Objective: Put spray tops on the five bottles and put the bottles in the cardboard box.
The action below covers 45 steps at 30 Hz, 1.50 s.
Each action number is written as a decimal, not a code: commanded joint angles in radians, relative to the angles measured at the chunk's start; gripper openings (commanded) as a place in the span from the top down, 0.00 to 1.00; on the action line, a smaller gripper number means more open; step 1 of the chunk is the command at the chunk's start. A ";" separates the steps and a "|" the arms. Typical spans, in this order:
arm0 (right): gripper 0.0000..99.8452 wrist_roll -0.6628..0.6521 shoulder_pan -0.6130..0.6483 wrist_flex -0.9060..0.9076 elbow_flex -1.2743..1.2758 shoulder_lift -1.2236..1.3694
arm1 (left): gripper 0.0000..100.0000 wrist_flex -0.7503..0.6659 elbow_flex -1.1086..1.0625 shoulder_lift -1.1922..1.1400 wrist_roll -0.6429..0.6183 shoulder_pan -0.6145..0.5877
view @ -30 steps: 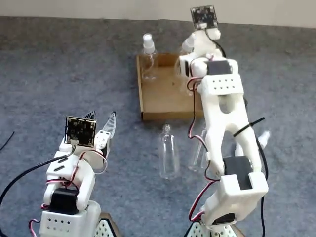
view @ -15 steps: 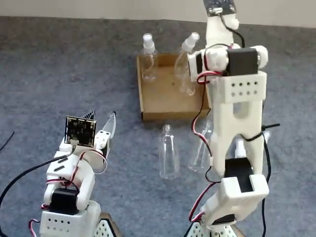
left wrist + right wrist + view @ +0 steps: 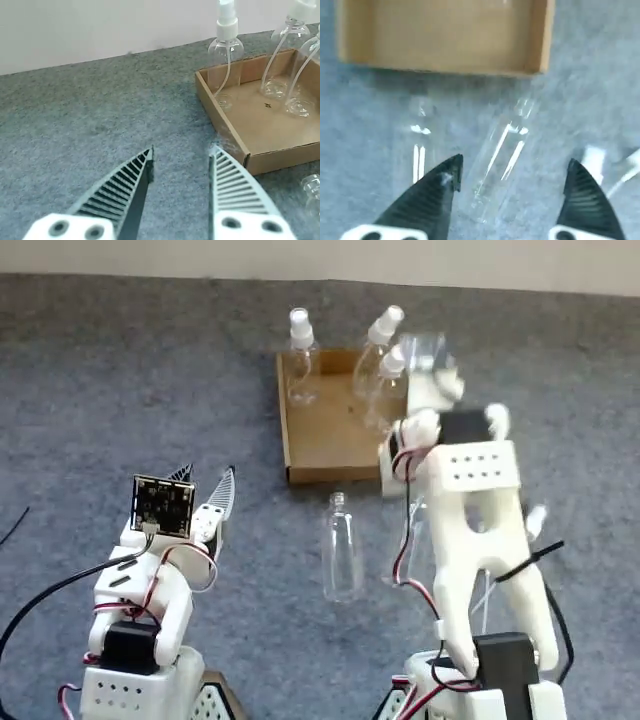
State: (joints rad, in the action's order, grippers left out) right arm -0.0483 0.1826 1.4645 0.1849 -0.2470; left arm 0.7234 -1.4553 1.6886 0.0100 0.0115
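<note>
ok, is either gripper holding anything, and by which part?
Nothing is held. The left gripper is open over the grey mat; the right gripper is open above a capless bottle lying flat.

Left claw (image 3: 182, 150), right claw (image 3: 515, 160) agape

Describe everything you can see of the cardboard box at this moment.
The cardboard box is a shallow, open-topped tray of plain brown card with low walls and a flat floor. It lies flat on the grey mat. Three clear bottles with white spray tops stand in its far half: a corner bottle at the far left, and a second bottle and third bottle close together. Its near half is bare. In the high view the right arm covers its right edge.
</note>
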 commanded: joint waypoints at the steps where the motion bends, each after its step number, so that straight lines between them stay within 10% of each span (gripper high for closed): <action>1: 0.74 0.054 0.012 -0.242 0.332 -0.050 | 0.84 -0.015 0.002 0.008 -0.003 -0.013; 16: 0.85 0.061 0.007 -0.558 0.568 -0.047 | 0.84 -0.014 0.002 0.008 -0.003 -0.013; 28: 1.00 -0.015 -0.145 -0.222 0.303 -0.142 | 0.84 -0.015 0.002 0.007 -0.003 -0.012; 45: 1.00 -0.506 -0.871 -0.120 -0.068 0.193 | 0.84 0.037 0.070 -0.030 0.117 0.088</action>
State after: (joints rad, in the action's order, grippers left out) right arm -0.4902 -0.5723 1.4246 0.1880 -0.1519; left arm 0.7234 -1.4553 1.6886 0.0391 0.0115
